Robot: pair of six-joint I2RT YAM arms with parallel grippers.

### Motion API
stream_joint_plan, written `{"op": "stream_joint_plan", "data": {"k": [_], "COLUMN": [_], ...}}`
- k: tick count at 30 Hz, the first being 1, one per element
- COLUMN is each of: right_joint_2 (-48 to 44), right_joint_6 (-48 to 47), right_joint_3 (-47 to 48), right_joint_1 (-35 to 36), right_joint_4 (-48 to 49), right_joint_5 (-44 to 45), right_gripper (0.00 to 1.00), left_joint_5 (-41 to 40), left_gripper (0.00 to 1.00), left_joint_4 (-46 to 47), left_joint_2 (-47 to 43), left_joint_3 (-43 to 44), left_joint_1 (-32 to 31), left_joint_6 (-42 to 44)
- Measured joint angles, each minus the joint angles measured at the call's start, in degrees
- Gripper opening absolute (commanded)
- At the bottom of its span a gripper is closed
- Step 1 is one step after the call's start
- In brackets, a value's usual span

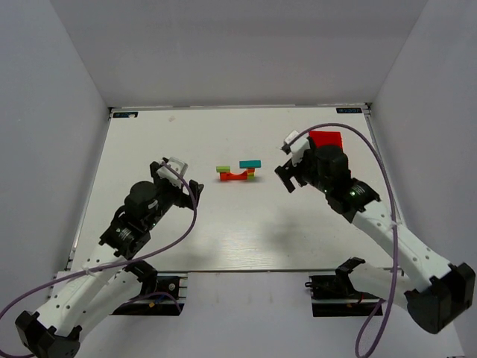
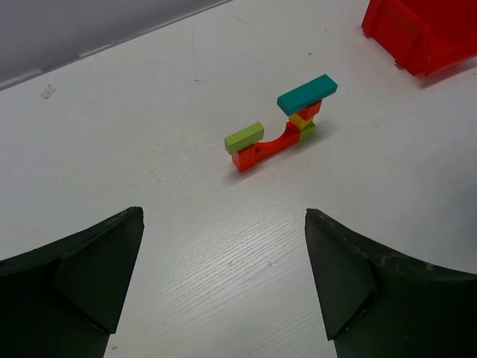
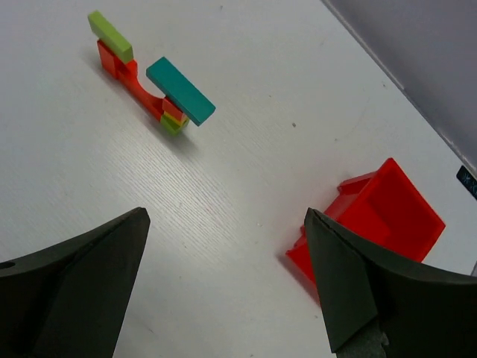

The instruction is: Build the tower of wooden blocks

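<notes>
The wood block tower [image 1: 238,172] stands at mid-table. A red arch [image 2: 267,148] lies at its base. A lime-green block [image 2: 244,136] rests on the arch's left end. On the right end a yellow cube [image 2: 300,121] and an orange piece [image 2: 310,110] carry a teal bar [image 2: 307,94], with a green cube [image 2: 306,133] beneath them. The tower also shows in the right wrist view [image 3: 149,88]. My left gripper [image 1: 179,181] is open and empty, left of the tower. My right gripper [image 1: 289,174] is open and empty, right of it.
A red plastic bin [image 1: 326,139] sits behind my right gripper at the back right; it also shows in the left wrist view [image 2: 421,31] and the right wrist view [image 3: 373,224]. White walls enclose the table on three sides.
</notes>
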Motion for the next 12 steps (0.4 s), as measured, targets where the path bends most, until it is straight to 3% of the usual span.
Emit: {"op": "stream_joint_plan", "data": {"k": [7,12], "right_joint_2": [-15.93,-16.55], "right_joint_6": [8.22,10.40], "right_joint_3": [-13.62,-19.39], "right_joint_1": [0.02,0.11], "right_joint_4": [8.22,10.10], "right_joint_5": [7.48,12.39], "right_gripper": [0.90,0.90], "left_joint_5": [0.15,0.09], "left_gripper": [0.99,0.99], "left_joint_4": [0.50,0.72], "left_joint_2": [-2.95,-4.33], "left_joint_3": [-1.01,-1.29], "left_joint_1": [0.00,0.00], "left_joint_6": [1.44,2.40]}}
